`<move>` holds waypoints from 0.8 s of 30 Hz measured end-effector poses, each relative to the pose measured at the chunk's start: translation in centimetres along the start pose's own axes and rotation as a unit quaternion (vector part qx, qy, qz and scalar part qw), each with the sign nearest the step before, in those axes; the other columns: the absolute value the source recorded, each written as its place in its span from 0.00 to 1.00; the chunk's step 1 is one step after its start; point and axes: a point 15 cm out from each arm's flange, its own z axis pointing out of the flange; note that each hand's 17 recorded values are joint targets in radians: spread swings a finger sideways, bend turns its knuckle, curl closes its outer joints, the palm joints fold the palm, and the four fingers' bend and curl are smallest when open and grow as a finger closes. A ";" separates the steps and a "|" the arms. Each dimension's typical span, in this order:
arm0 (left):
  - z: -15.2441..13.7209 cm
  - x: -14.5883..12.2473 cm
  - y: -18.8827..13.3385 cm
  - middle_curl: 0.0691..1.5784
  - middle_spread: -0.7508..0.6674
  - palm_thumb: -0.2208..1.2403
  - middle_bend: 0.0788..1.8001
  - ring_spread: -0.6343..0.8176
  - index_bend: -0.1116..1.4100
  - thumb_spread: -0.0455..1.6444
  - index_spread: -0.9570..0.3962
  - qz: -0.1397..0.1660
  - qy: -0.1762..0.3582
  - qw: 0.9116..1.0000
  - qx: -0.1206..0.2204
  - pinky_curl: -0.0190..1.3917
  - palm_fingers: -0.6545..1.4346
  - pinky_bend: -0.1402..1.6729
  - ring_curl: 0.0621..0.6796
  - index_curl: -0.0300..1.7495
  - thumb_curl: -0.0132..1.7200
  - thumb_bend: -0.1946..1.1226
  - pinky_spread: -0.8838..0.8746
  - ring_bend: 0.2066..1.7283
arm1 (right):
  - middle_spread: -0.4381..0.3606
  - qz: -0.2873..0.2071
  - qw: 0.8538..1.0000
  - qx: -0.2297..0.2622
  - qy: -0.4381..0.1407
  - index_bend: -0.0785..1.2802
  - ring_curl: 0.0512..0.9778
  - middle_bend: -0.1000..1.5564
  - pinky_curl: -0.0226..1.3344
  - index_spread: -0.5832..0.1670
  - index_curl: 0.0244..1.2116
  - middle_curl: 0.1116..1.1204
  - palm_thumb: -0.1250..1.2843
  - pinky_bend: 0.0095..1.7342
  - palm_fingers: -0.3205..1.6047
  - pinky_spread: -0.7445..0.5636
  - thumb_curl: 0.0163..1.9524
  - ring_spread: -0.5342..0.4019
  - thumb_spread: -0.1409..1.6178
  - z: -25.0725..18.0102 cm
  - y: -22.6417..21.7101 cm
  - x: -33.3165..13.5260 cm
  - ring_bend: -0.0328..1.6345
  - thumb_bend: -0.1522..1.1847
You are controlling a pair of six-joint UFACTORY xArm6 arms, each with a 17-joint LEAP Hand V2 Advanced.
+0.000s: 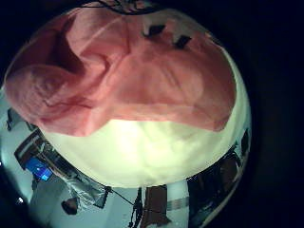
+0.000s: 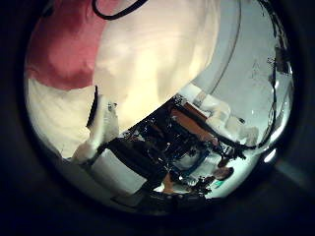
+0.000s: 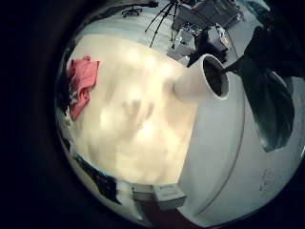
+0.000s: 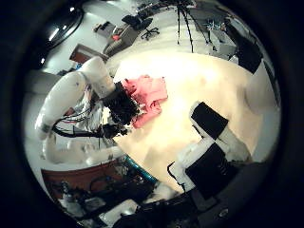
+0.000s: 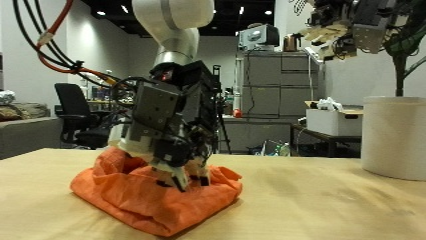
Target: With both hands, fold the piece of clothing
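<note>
Cloth (image 5: 157, 198): orange-pink, crumpled heap on the counter (image 5: 333, 205).
Left hand (image 5: 171, 128): pressed down on cloth; fingers (image 5: 180, 172) curled into folds, pinching fabric.
Right hand (image 5: 357, 28): raised, well clear of cloth; fingers loosely spread, empty.
Advice: bring right hand to the cloth's free edge before lifting; fold evenly.

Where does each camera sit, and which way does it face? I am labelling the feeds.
Outside view: low at the table, facing the left hand on the orange cloth; right hand raised.
Left little finger side: close over the cloth; no own parts.
Left thumb side: cloth and room beyond; own hand beside it.
Right little finger side: high over table, cloth and white cylinder.
Right thumb side: high; left hand at cloth, own hand nearest.
Shared: every view shows the cloth.
</note>
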 end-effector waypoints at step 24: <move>-3.1 -6.6 5.2 0.10 0.80 0.63 0.05 0.79 0.17 0.82 0.86 -0.111 0.075 0.989 0.070 0.24 0.28 0.21 0.26 0.14 0.25 0.14 0.79 0.12 | 0.54 -0.004 0.999 -0.044 -0.018 0.18 0.19 0.22 0.20 0.30 0.23 0.24 0.72 0.21 0.30 0.75 0.28 0.65 0.73 2.4 2.3 -1.1 0.25 0.10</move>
